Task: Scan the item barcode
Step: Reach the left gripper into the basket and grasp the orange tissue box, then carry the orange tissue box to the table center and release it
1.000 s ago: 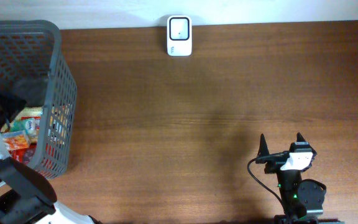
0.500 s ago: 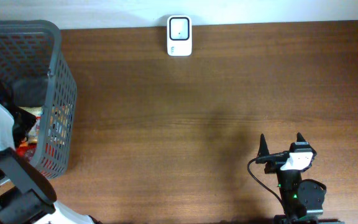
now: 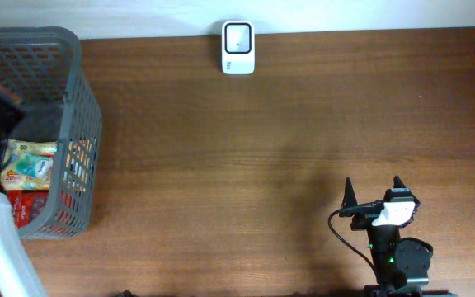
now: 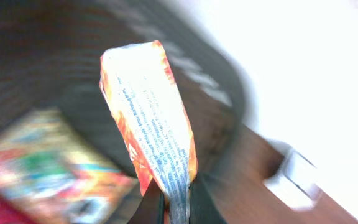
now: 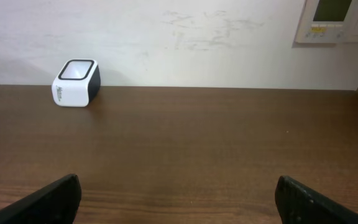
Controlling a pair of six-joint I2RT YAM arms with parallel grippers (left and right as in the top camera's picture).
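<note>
Two fingers of the left gripper [image 4: 176,202] are pressed together on the bottom edge of a slim orange-and-white foil snack packet [image 4: 149,118], pinching it so it stands roughly upright. The packet's white panel carries rows of small blue print, too blurred to read, and no brand is legible. Behind it, blurred, is the dark grey plastic mesh basket [image 3: 79,124] at the table's left end, w/ a flat yellow-green multicoloured packet [image 3: 30,163] and a red packet [image 3: 25,208] lying inside. In the overhead view the left arm is over the basket and motion-blurred; the held packet can't be made out there. A white box-shaped barcode scanner w/ a dark window [image 3: 237,47] sits at the far edge of the brown wooden table [image 3: 262,140], well apart from the basket. Its side has a small dark label, unreadable. The right gripper [image 3: 373,191] is near the front right, fingers spread wide over bare wood, facing the far wall. A beige wall panel w/ a greenish display [image 5: 334,18] hangs there, text illegible.
</note>
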